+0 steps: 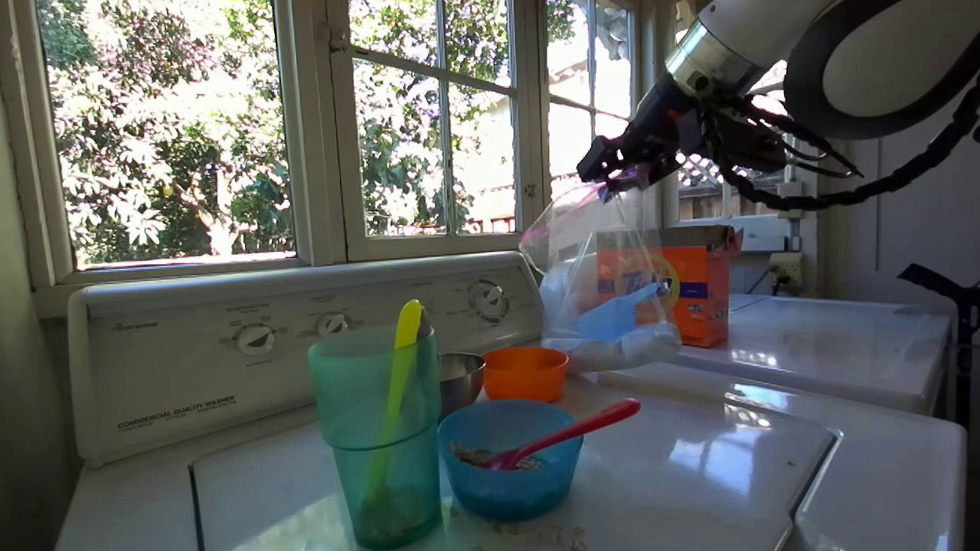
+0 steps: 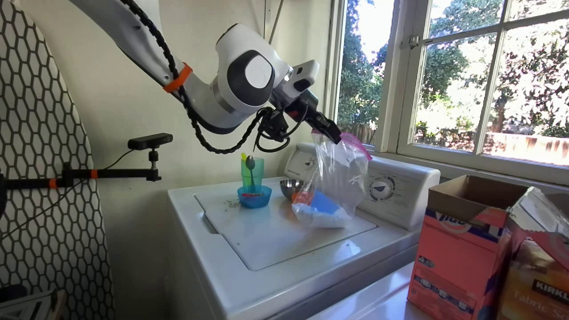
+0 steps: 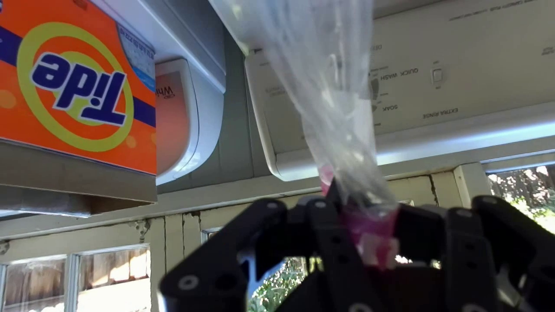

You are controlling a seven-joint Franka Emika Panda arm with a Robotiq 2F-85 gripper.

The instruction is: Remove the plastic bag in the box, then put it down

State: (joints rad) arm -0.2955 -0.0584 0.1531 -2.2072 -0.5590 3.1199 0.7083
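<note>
The clear plastic bag hangs from my gripper by its pinkish-purple zip strip, outside the box. White contents and a blue piece show low in it. In an exterior view the bag hangs over the washer lid, under the gripper; I cannot tell whether its bottom touches. In the wrist view the gripper is shut on the bunched top of the bag. The orange Tide box stands open-topped on the neighbouring machine; it also shows in the other views.
On the washer stand a green cup with a yellow spoon, a blue bowl with a red spoon, an orange bowl and a metal bowl. A Kirkland box is beside the Tide box. Windows rise behind the control panel.
</note>
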